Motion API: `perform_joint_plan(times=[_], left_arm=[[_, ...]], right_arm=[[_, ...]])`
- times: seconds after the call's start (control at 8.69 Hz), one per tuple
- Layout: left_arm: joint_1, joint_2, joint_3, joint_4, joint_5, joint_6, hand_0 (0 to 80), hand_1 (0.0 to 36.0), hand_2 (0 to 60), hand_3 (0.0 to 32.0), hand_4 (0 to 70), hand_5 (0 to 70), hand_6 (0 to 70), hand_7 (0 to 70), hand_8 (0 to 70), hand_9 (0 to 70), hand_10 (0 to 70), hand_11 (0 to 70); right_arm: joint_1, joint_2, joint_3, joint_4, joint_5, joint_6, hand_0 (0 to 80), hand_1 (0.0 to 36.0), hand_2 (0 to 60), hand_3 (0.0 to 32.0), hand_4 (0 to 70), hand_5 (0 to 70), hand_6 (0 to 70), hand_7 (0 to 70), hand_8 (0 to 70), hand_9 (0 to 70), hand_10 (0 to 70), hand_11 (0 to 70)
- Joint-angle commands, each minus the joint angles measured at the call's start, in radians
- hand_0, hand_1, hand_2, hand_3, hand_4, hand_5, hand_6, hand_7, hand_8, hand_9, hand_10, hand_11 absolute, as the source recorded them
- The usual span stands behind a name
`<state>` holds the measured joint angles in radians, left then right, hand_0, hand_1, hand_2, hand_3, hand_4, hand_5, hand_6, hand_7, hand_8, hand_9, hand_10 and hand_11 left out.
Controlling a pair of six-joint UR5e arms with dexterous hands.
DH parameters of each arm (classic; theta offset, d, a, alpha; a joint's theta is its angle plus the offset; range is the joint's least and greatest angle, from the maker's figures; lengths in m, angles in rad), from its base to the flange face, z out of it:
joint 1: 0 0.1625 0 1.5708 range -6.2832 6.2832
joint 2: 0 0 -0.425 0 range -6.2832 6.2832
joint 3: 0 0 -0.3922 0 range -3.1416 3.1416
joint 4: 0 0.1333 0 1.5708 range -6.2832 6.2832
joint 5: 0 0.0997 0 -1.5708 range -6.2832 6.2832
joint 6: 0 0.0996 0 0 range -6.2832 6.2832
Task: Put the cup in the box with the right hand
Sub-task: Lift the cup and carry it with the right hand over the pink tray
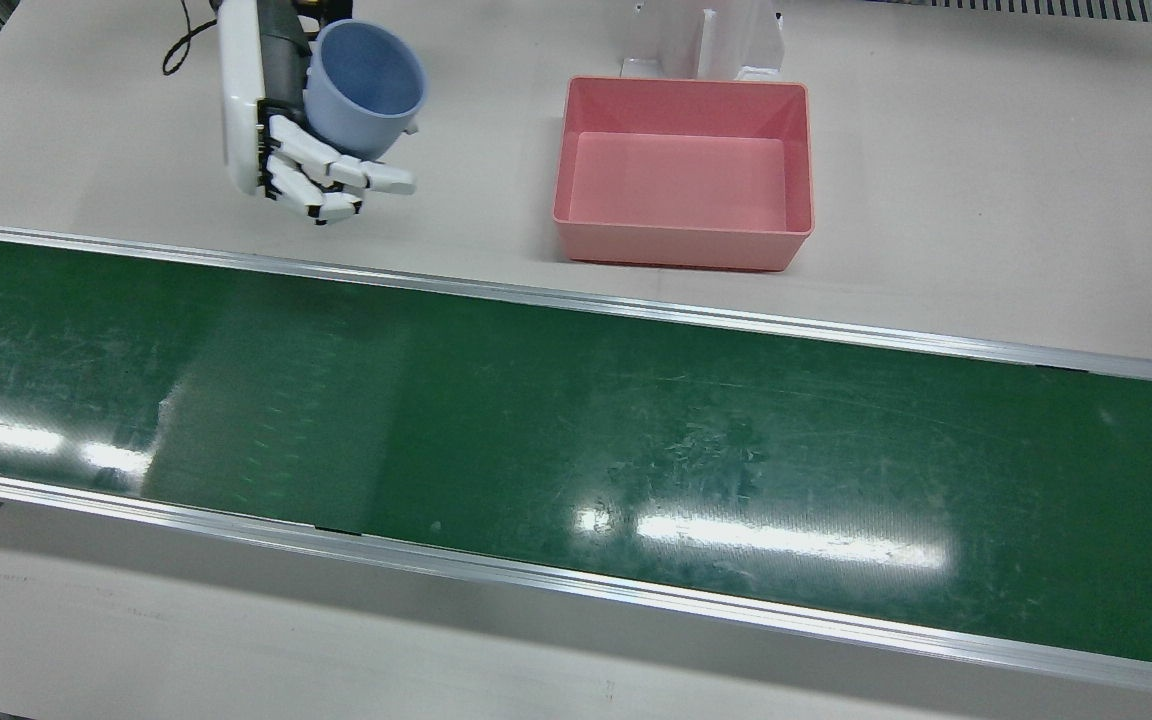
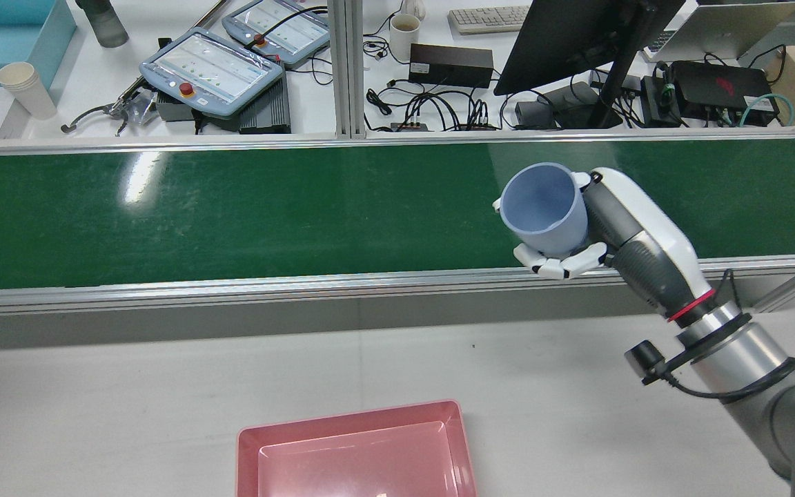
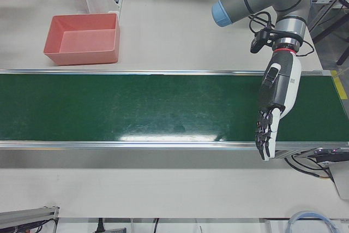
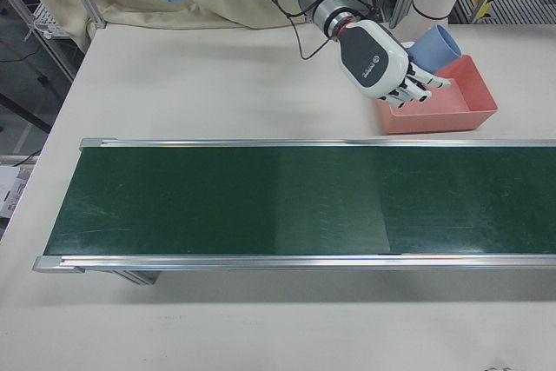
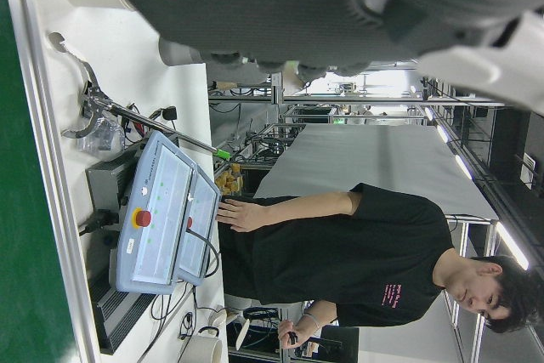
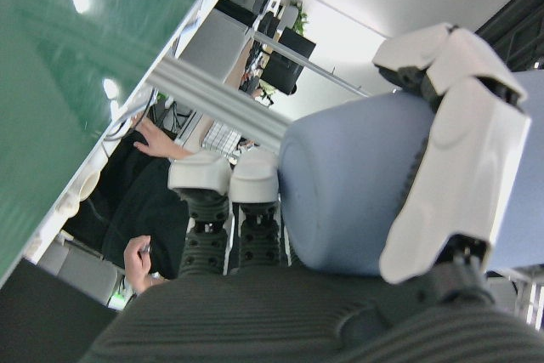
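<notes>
Right robot hand (image 1: 311,165) is grasping the light, rigid, smooth blue plastic cup (image 1: 366,88) around its wall, held clear of the pink box (image 1: 684,245).

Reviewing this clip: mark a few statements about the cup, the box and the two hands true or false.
1. The right hand holds the blue cup. True.
2. The cup is already in the pink box. False: it is held in the air, off to the side of the box.
3. The box is empty. True.
4. The left hand grips a second cup. False: it holds nothing, fingers extended over the green belt.
5. The held cup is upside down. False: its opening faces up.
</notes>
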<state>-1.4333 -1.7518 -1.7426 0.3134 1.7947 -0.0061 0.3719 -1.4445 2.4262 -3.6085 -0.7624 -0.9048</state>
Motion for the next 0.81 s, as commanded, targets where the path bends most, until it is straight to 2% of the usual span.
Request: perform_joint_plan(times=[0.0, 0.35, 0.46, 0.58, 0.69], left_arm=[[-0.001, 0.0, 0.0, -0.001, 0.0, 0.0, 0.0, 0.0, 0.0, 0.0, 0.0, 0.0, 0.0, 0.0, 0.0, 0.0, 0.0, 0.0], [-0.001, 0.0, 0.0, -0.002, 0.0, 0.0, 0.0, 0.0, 0.0, 0.0, 0.0, 0.0, 0.0, 0.0, 0.0, 0.0, 0.0, 0.0], [0.0, 0.0, 0.0, -0.001, 0.0, 0.0, 0.0, 0.0, 0.0, 0.0, 0.0, 0.0, 0.0, 0.0, 0.0, 0.0, 0.0, 0.0], [0.001, 0.0, 0.0, -0.001, 0.0, 0.0, 0.0, 0.0, 0.0, 0.0, 0.0, 0.0, 0.0, 0.0, 0.0, 0.0, 0.0, 0.0], [-0.001, 0.0, 0.0, -0.001, 0.0, 0.0, 0.0, 0.0, 0.0, 0.0, 0.0, 0.0, 0.0, 0.0, 0.0, 0.0, 0.0, 0.0]], right_arm=[[-0.253, 0.058, -0.004, 0.01, 0.094, -0.182, 49.7, 36.0, 60.0, 0.0, 14.9, 18.3, 32.5, 70.0, 59.9, 70.0, 47.9, 69.3], [-0.359, 0.058, -0.028, 0.011, 0.107, -0.214, 48.5, 35.8, 60.0, 0.0, 6.4, 17.3, 30.0, 70.0, 57.2, 70.0, 46.1, 66.7], [-0.369, 0.059, -0.041, 0.023, 0.106, -0.207, 47.8, 31.9, 60.0, 0.0, 0.1, 15.3, 24.3, 70.0, 48.4, 70.0, 38.1, 55.6], [-0.376, 0.058, -0.053, 0.042, 0.106, -0.207, 48.8, 28.0, 49.1, 0.0, 0.0, 10.7, 11.7, 33.0, 21.2, 34.6, 17.0, 27.2], [-0.381, 0.058, -0.065, 0.048, 0.106, -0.203, 49.5, 22.7, 21.0, 0.0, 0.0, 7.3, 4.8, 9.2, 5.4, 10.0, 4.3, 8.6]])
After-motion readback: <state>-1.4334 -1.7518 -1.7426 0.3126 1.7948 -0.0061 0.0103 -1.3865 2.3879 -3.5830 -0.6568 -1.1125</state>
